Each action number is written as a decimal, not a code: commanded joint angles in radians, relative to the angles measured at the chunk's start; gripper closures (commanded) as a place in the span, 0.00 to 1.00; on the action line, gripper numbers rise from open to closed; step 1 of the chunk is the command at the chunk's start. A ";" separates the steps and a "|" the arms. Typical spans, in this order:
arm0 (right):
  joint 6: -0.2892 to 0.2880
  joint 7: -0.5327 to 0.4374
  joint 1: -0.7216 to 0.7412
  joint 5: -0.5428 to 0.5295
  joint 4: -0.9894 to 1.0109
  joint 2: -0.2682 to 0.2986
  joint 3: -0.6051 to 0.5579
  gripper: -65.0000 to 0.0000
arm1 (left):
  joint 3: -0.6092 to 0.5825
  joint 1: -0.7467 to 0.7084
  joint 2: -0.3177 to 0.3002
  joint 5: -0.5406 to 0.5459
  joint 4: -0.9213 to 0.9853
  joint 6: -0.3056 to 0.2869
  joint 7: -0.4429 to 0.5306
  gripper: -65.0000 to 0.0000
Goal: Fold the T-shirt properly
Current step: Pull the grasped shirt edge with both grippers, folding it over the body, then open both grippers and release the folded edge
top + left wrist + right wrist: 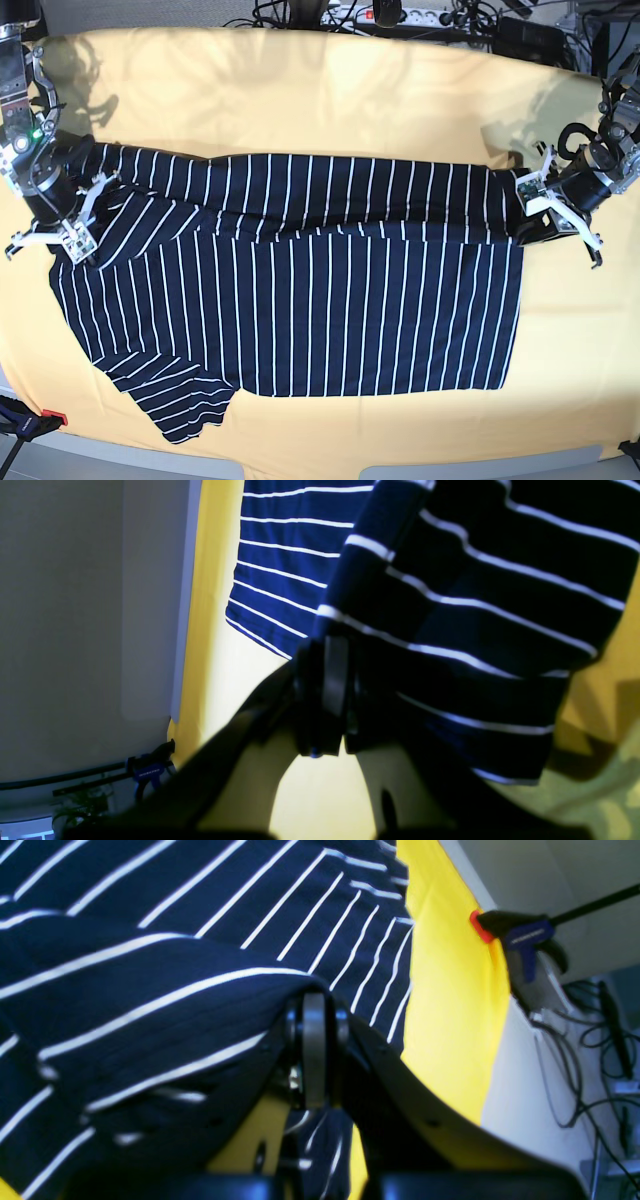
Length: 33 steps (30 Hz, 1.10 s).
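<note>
Dark navy T-shirt (300, 300) with thin white stripes, spread wide across the middle of the yellow surface. Far long edge folded over toward the near side, forming a doubled band. One short sleeve extends at the near left; both side ends raised.
</note>
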State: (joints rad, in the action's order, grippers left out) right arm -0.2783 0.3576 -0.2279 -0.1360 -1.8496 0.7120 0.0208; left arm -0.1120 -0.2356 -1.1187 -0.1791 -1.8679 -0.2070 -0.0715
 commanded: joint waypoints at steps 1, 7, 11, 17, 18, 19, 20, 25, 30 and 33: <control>0.012 -0.026 0.020 0.000 -0.011 0.019 0.012 0.93 | 0.011 0.012 -0.025 0.006 -0.008 0.019 0.014 1.00; 0.042 -0.019 0.055 -0.025 -0.011 0.019 0.011 0.45 | 0.011 0.012 -0.025 0.008 -0.008 0.133 -0.005 0.39; 0.137 0.002 0.057 -0.023 -0.013 0.020 0.012 0.45 | 0.011 0.013 -0.025 0.032 -0.008 0.262 -0.048 0.33; -0.102 0.113 0.045 -0.051 -0.100 0.023 0.012 0.45 | 0.011 0.014 -0.032 0.033 -0.008 0.194 -0.080 0.33; -0.144 0.132 0.035 -0.064 -0.120 0.025 0.012 0.45 | 0.011 0.014 -0.034 0.035 -0.008 0.154 -0.080 0.33; -0.180 0.145 0.018 -0.076 -0.141 0.032 0.012 0.45 | 0.011 0.014 -0.035 0.036 -0.008 0.108 -0.080 0.33; -0.208 0.154 -0.004 -0.078 -0.162 0.042 0.012 0.45 | 0.011 0.014 -0.035 0.035 -0.008 0.056 -0.082 0.33; -0.256 0.224 -0.121 -0.074 -0.219 0.112 0.012 0.45 | 0.011 0.014 -0.068 0.087 -0.008 -0.189 -0.082 0.33; -0.257 0.311 -0.218 -0.073 -0.217 0.154 0.012 0.45 | 0.011 0.014 -0.101 0.087 -0.008 -0.334 -0.079 0.33; -0.257 0.337 -0.263 -0.060 -0.209 0.156 0.012 0.45 | 0.011 0.014 -0.118 0.086 -0.008 -0.389 -0.079 0.33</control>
State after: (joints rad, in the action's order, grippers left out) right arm -0.5419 0.7002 -0.4950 -0.2001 -2.0491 0.8474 0.0216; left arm -0.1120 -0.2325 -1.2041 -0.0967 -1.8675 -0.6033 -0.1577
